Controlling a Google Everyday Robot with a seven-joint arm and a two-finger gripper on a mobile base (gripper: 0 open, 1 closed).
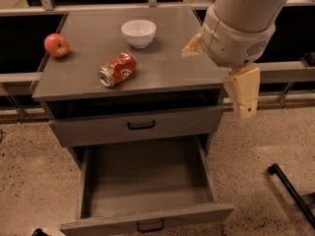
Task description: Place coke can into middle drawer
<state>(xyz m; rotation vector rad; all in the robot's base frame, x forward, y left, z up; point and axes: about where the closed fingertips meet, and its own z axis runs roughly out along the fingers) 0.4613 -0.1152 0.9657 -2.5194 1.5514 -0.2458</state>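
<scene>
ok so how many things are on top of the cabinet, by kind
red soda can with white script: 1
round red apple: 1
small white bowl: 1
total: 3
beige claw hangs right of the grey cabinet top

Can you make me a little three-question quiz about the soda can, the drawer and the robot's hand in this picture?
1. Fill the gap: the coke can lies on its ____ on the cabinet top.
2. True or false: the middle drawer is pulled open and has nothing in it.
3. Pick one. Where is the gripper?
A) inside the middle drawer
B) hanging to the right of the cabinet, apart from the coke can
C) touching the coke can

Key: 1. side. 2. False. 3. B.
</scene>
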